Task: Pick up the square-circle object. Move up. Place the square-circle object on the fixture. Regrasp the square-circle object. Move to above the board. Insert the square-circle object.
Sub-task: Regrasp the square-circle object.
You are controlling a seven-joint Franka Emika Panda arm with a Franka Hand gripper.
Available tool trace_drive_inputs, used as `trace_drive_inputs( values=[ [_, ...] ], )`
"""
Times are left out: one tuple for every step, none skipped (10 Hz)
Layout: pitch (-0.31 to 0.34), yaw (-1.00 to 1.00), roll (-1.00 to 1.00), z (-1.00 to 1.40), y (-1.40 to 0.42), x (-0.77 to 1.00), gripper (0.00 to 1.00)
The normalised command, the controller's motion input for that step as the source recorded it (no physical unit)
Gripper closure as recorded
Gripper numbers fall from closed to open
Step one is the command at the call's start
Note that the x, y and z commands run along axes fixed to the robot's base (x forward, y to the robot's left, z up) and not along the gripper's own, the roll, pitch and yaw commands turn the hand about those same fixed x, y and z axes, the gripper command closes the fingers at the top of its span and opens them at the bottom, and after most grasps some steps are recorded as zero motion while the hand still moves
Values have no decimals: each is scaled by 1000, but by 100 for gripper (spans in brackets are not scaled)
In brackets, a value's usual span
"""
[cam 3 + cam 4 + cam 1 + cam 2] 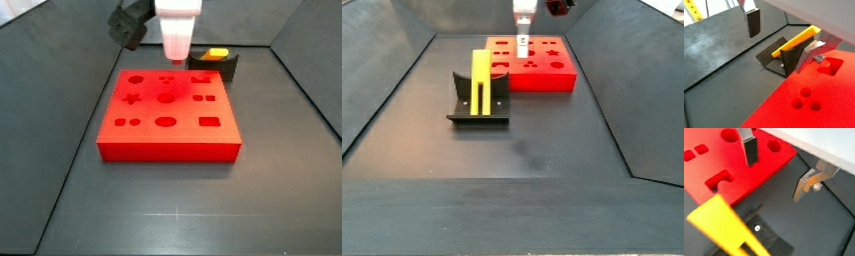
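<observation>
In a side view the dark grey-black fixture sits on the left of the dark bench, with the slim yellow square-circle object leaning upright in its hollow, free of any grip; further right lies the large flat red-orange board with shaped cut-outs, and above its far edge hangs the gripper. In a wrist view the gripper's flat silver fingers stand well apart with nothing between them, so it is wide and empty, and the peg rests against the fixture just beside the board's edge. The step in hand looks like the regrasp. To do it well, I would judge that the gripper should travel back over the fixture, line its pads square to the flat faces of the peg, and come down with the jaws kept wide so neither finger nudges the leaning peg. It should close on the upper part, away from the fixture's walls, then lift straight up.
</observation>
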Motion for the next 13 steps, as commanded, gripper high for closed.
trace_drive_inputs(
  values=[
    [240, 20, 73, -10, -13, 1000, 0],
    [225, 50, 46, -11, -19, 1000, 0],
    [214, 61, 29, -8, -19, 1000, 0],
    [205, 70, 14, -4, -20, 1000, 0],
    [200, 72, 6, -4, -25, 1000, 0],
    [199, 72, 3, -2, -26, 1000, 0],
    [201, 70, 1, -1, -27, 961, 0],
    [201, 69, -5, 1, -24, 854, 0],
    [206, 68, -6, 0, -23, 775, 0],
    [213, 66, -3, 3, -21, 679, 0],
    [213, 65, -7, 3, -23, 634, 0],
    [212, 66, -12, -5, -19, 548, 0],
    [214, 67, -12, 3, -19, 484, 0]
  ],
)
